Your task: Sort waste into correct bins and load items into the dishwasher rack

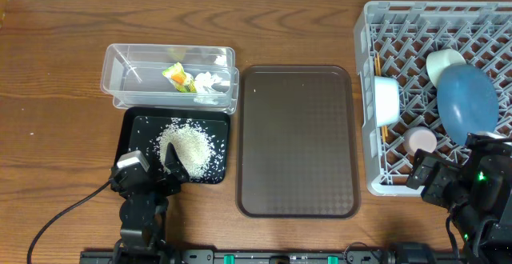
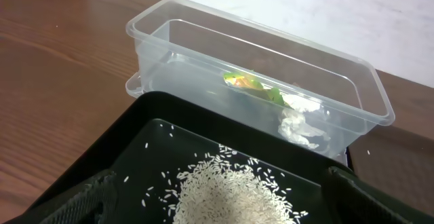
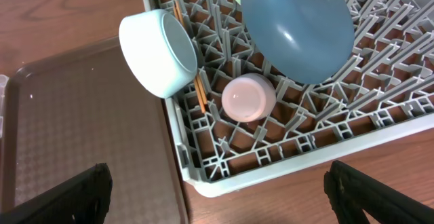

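The clear tub (image 1: 128, 76) holds the snack wrapper (image 1: 178, 75) and the crumpled tissue (image 1: 210, 82); both also show in the left wrist view (image 2: 251, 83) (image 2: 302, 125). The black tray (image 1: 136, 132) holds a pile of rice (image 1: 188, 146). My left gripper (image 1: 156, 172) is open and empty over the tray's near edge, its fingers at the left side of the rice (image 2: 230, 197). The grey rack (image 1: 384, 24) holds the dark-blue bowl (image 3: 295, 27), mint bowl (image 3: 159, 51), white bowl (image 1: 444, 62), pink cup (image 3: 249, 97) and chopsticks (image 3: 199, 91). My right gripper (image 3: 220, 200) is open and empty over the rack's front.
A large brown serving tray (image 1: 296, 140) lies between the bins and the rack. The wooden table (image 1: 48, 96) stretches left of the bins. A black cable (image 1: 64, 216) runs from the left arm toward the front edge.
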Available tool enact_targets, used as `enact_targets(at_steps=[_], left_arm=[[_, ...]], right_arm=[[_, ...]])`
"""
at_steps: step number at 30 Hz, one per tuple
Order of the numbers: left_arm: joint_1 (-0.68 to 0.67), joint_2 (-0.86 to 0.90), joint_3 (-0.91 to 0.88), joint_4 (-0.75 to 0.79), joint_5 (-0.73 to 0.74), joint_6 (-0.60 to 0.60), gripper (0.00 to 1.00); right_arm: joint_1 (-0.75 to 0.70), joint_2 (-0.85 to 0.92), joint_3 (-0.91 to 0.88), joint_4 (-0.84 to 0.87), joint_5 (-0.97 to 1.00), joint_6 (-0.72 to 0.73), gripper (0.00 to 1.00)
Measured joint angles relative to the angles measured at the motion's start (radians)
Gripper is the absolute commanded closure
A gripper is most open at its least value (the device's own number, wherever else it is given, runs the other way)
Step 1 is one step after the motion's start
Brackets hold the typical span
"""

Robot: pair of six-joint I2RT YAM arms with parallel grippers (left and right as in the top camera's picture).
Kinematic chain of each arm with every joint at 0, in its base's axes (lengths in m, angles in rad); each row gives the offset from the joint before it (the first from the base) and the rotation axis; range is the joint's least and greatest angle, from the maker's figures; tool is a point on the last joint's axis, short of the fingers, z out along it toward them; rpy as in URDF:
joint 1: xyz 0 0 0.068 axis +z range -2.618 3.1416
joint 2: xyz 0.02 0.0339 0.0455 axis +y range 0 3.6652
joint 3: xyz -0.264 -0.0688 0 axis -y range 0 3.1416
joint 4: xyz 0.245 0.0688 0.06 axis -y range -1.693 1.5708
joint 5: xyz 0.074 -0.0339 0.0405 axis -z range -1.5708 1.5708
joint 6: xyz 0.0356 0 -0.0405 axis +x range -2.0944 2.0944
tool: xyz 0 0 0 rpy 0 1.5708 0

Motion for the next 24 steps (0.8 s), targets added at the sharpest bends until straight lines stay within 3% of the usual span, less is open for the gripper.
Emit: enact_targets(at_steps=[17,24], left_arm=[[0.0,0.0,0.0,0.0,0.0,0.0,0.04],[0.0,0.0,-0.001,0.005,0.0,0.0,0.04]], right_arm=[[0.0,0.0,-0.001,0.0,-0.001,0.0,0.01],[0.0,-0.069,-0.175,0.412,-0.013,0.0,0.01]])
